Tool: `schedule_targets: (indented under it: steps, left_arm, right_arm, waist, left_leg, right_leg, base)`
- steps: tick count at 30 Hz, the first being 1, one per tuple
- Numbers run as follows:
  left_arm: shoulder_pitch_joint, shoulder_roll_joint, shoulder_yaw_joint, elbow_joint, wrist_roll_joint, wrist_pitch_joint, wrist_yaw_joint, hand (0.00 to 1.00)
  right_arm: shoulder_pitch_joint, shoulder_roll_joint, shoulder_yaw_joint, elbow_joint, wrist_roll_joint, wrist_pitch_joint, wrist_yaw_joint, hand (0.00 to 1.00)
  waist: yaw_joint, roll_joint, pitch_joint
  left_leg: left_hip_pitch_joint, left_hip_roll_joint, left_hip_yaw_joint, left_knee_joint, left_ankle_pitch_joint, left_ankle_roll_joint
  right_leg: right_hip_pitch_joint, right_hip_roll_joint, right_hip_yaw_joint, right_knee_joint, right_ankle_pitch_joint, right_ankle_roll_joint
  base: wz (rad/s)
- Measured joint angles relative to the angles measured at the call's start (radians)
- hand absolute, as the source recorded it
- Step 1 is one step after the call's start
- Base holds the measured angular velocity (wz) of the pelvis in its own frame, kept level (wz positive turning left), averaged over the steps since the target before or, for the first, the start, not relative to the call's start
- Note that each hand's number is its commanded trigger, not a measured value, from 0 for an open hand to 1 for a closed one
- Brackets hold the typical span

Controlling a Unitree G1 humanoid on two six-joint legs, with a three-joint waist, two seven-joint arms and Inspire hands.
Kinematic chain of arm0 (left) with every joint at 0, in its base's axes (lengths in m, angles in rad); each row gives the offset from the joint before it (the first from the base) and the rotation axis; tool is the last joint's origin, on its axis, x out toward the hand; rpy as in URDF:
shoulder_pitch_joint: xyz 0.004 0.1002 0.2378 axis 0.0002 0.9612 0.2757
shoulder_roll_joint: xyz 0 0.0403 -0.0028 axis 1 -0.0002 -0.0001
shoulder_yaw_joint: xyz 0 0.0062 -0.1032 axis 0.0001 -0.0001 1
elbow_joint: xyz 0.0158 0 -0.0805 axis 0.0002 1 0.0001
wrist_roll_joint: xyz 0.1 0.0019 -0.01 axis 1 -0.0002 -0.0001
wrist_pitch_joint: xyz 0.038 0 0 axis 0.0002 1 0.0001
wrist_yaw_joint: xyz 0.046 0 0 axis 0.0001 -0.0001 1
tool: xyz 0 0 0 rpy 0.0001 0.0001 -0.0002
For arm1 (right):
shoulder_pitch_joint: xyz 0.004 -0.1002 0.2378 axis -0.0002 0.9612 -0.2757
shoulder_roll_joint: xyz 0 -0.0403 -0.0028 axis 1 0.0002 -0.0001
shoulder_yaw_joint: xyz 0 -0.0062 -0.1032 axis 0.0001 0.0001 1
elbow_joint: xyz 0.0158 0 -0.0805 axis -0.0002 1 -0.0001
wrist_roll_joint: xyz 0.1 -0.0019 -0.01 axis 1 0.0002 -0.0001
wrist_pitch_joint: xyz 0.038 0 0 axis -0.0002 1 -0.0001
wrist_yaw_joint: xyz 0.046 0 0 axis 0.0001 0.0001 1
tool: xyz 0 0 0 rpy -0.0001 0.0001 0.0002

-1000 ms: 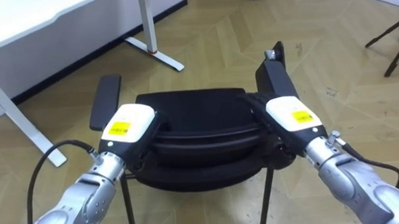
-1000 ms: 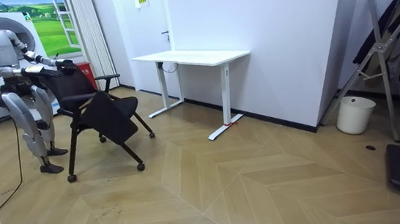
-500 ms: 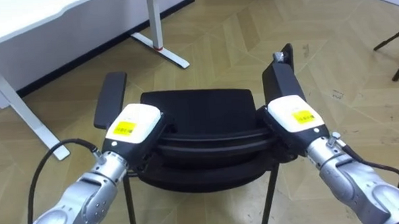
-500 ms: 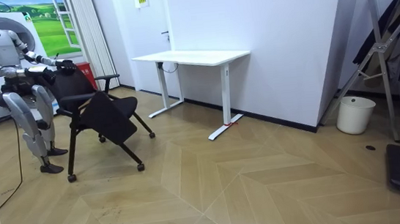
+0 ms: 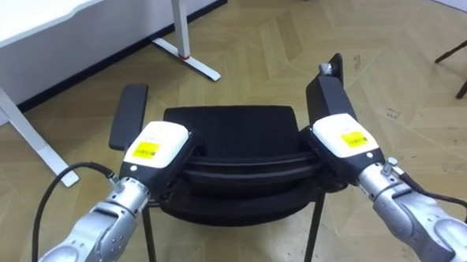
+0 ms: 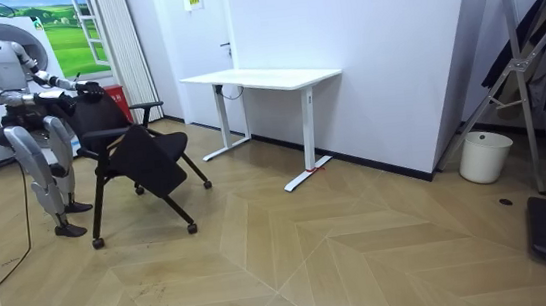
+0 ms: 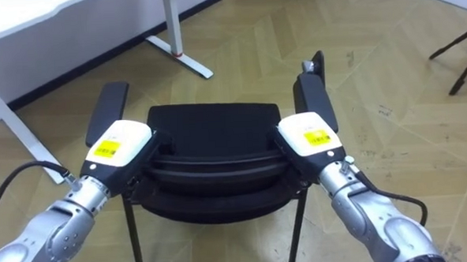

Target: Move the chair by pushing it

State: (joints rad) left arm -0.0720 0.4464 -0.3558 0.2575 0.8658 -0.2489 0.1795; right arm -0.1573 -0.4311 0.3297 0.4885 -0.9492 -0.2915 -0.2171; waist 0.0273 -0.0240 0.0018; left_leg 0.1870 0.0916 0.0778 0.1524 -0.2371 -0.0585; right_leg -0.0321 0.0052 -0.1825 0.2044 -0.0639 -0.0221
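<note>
Nothing has visibly moved over the last half second: chair [image 5: 234, 139] sits at frame centre in the eye views, with left hand [image 5: 154, 148] at lower left and right hand [image 5: 343, 140] at lower right, both set against the backrest's top edge just inside the armrests [image 5: 128, 116]. Fingers of both hands are hidden against the black backrest, so whether they are released or grasping cannot be told. Room view: robot stands upright at the left edge behind the chair on the floor [image 6: 313, 260], desk [image 6: 261, 77] further right by the wall
</note>
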Motion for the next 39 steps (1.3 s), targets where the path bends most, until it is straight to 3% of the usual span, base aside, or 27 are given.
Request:
schedule_targets:
  steps: [4, 6, 12, 15, 17, 20, 23, 26, 28, 29, 30, 32, 33, 34, 35, 36, 37, 38, 39]
  left_arm:
    - [-0.001, 0.002, 0.000, 0.002, 0.000, 0.000, 0.001, 1.00]
    - [-0.013, 0.004, 0.000, 0.011, 0.000, -0.005, 0.002, 1.00]
    - [-0.089, -0.008, -0.001, 0.090, 0.000, -0.031, 0.005, 1.00]
    - [-0.160, -0.031, 0.000, 0.179, -0.001, -0.048, 0.003, 1.00]
    - [-0.199, -0.040, 0.000, 0.234, -0.011, -0.063, 0.009, 1.00]
    - [-0.219, -0.054, 0.007, 0.293, -0.011, -0.081, 0.042, 1.00]
    - [-0.236, -0.070, 0.013, 0.316, -0.007, -0.085, 0.065, 1.00]
    - [-0.246, -0.088, -0.001, 0.356, -0.010, -0.086, 0.086, 1.00]
    - [-0.266, -0.107, -0.006, 0.390, -0.012, -0.097, 0.087, 1.00]
    - [-0.279, -0.119, -0.007, 0.413, -0.012, -0.102, 0.087, 1.00]
    - [-0.283, -0.121, -0.007, 0.421, -0.011, -0.104, 0.086, 1.00]
    - [-0.291, -0.108, -0.006, 0.422, -0.012, -0.109, 0.093, 1.00]
    - [-0.300, -0.104, -0.006, 0.422, -0.012, -0.110, 0.093, 1.00]
    - [-0.325, -0.097, -0.010, 0.425, -0.011, -0.111, 0.090, 1.00]
    - [-0.341, -0.089, -0.015, 0.429, -0.011, -0.114, 0.083, 1.00]
    - [-0.347, -0.087, -0.015, 0.431, -0.011, -0.119, 0.080, 1.00]
    - [-0.354, -0.090, -0.016, 0.432, -0.011, -0.123, 0.077, 1.00]
    - [-0.352, -0.103, -0.016, 0.443, -0.011, -0.127, 0.076, 1.00]
    - [-0.351, -0.109, -0.017, 0.454, -0.011, -0.129, 0.076, 1.00]
  right_arm:
    - [0.000, 0.003, 0.000, 0.003, 0.001, 0.000, 0.000, 1.00]
    - [-0.006, 0.003, 0.000, 0.007, 0.003, -0.001, -0.001, 1.00]
    - [-0.054, 0.010, 0.002, 0.071, 0.017, -0.009, -0.022, 1.00]
    - [-0.103, 0.020, 0.002, 0.129, 0.004, -0.015, -0.032, 1.00]
    - [-0.128, 0.021, 0.002, 0.147, 0.001, -0.015, -0.037, 1.00]
    - [-0.146, 0.025, 0.004, 0.160, -0.007, -0.017, -0.046, 1.00]
    - [-0.160, 0.024, 0.000, 0.165, -0.022, -0.017, -0.052, 1.00]
    - [-0.164, 0.019, 0.002, 0.193, -0.024, -0.025, -0.071, 1.00]
    - [-0.178, 0.005, 0.004, 0.219, -0.023, -0.041, -0.077, 1.00]
    - [-0.189, 0.002, 0.004, 0.240, -0.022, -0.044, -0.078, 1.00]
    - [-0.195, 0.003, 0.006, 0.248, -0.023, -0.045, -0.077, 1.00]
    - [-0.222, 0.017, 0.012, 0.272, -0.031, -0.045, -0.082, 1.00]
    - [-0.225, 0.018, 0.012, 0.273, -0.031, -0.045, -0.087, 1.00]
    - [-0.227, 0.019, 0.011, 0.277, -0.029, -0.045, -0.099, 1.00]
    - [-0.227, 0.023, 0.011, 0.283, -0.024, -0.045, -0.106, 1.00]
    - [-0.226, 0.024, 0.012, 0.283, -0.017, -0.045, -0.111, 1.00]
    - [-0.225, 0.020, 0.012, 0.284, -0.003, -0.043, -0.119, 1.00]
    - [-0.224, 0.014, 0.012, 0.289, -0.012, -0.042, -0.125, 1.00]
    - [-0.225, 0.013, 0.012, 0.297, -0.030, -0.042, -0.129, 1.00]
  waist:
    - [-0.007, -0.005, 0.0034]
    - [0.000, -0.009, 0.0095]
    - [-0.004, -0.016, 0.0177]
    - [-0.006, -0.015, 0.0236]
    - [-0.016, -0.002, 0.0315]
    - [-0.009, 0.008, 0.0330]
    - [-0.031, 0.011, 0.0324]
    - [-0.037, 0.001, 0.0412]
    - [-0.026, 0.008, 0.0458]
    - [-0.002, 0.014, 0.0464]
    - [0.011, 0.015, 0.0438]
    - [0.033, 0.035, 0.0273]
    - [0.032, 0.030, 0.0313]
    - [0.024, 0.009, 0.0463]
    - [0.001, -0.026, 0.0440]
    - [-0.009, -0.035, 0.0452]
    - [-0.022, -0.035, 0.0435]
    - [-0.015, -0.002, 0.0224]
    - [0.003, 0.027, 0.0079]
  left_leg:
    - [0.000, 0.000, -0.001, 0.003, 0.000, 0.000]
    - [-0.006, 0.000, -0.001, 0.013, 0.000, 0.000]
    - [-0.061, -0.001, -0.022, 0.061, -0.007, 0.007]
    - [-0.117, 0.004, -0.023, 0.150, -0.038, 0.005]
    - [-0.160, 0.019, -0.021, 0.223, -0.080, 0.000]
    - [-0.195, 0.026, -0.029, 0.283, -0.103, -0.010]
    - [-0.251, 0.033, -0.027, 0.365, -0.108, -0.019]
    - [-0.354, 0.038, -0.008, 0.561, -0.082, -0.013]
    - [-0.430, 0.034, 0.011, 0.540, -0.082, -0.013]
    - [-0.466, 0.035, 0.032, 0.483, -0.077, -0.008]
    - [-0.479, 0.033, 0.031, 0.467, -0.053, 0.014]
    - [-0.512, 0.007, -0.011, 0.463, -0.029, 0.036]
    - [-0.516, 0.004, -0.015, 0.461, -0.029, 0.036]
    - [-0.518, 0.006, -0.007, 0.468, -0.028, 0.037]
    - [-0.530, 0.007, 0.018, 0.498, -0.029, 0.037]
    - [-0.540, 0.006, 0.031, 0.521, -0.029, 0.037]
    - [-0.554, 0.011, 0.023, 0.552, -0.029, 0.039]
    - [-0.567, 0.016, -0.004, 0.549, -0.034, 0.050]
    - [-0.575, 0.025, -0.014, 0.519, -0.035, 0.054]
  right_leg:
    - [0.004, -0.004, -0.008, 0.002, -0.003, 0.001]
    - [0.004, -0.006, -0.012, 0.002, -0.003, 0.001]
    - [-0.033, -0.022, -0.041, 0.043, -0.013, -0.009]
    - [-0.073, -0.034, -0.049, 0.114, -0.044, -0.018]
    - [-0.102, -0.040, -0.068, 0.178, -0.086, -0.014]
    - [-0.137, -0.048, -0.075, 0.247, -0.124, -0.031]
    - [-0.160, -0.066, -0.104, 0.305, -0.162, -0.042]
    - [-0.162, -0.072, -0.071, 0.351, -0.193, -0.051]
    - [-0.162, -0.074, -0.068, 0.355, -0.195, -0.051]
    - [-0.172, -0.077, -0.071, 0.361, -0.196, -0.050]
    - [-0.181, -0.079, -0.073, 0.371, -0.198, -0.047]
    - [-0.194, -0.093, -0.104, 0.389, -0.215, -0.012]
    - [-0.198, -0.091, -0.104, 0.407, -0.221, 0.001]
    - [-0.205, -0.108, -0.096, 0.452, -0.259, 0.028]
    - [-0.228, -0.123, -0.071, 0.515, -0.315, 0.045]
    - [-0.238, -0.118, -0.051, 0.539, -0.330, 0.040]
    - [-0.253, -0.081, -0.015, 0.545, -0.337, 0.027]
    - [-0.259, -0.030, 0.008, 0.486, -0.326, 0.049]
    - [-0.243, 0.000, 0.027, 0.444, -0.316, 0.089]
  base:
    - [0.06]
    - [0.06]
    - [0.13]
    - [0.20]
    - [0.19]
    - [0.08]
    - [0.37]
    - [0.30]
    - [-0.09]
    - [-0.44]
    - [-0.74]
    - [-0.48]
    - [0.20]
    - [0.63]
    - [0.78]
    - [0.83]
    - [0.38]
    - [0.00]
    - [-0.72]
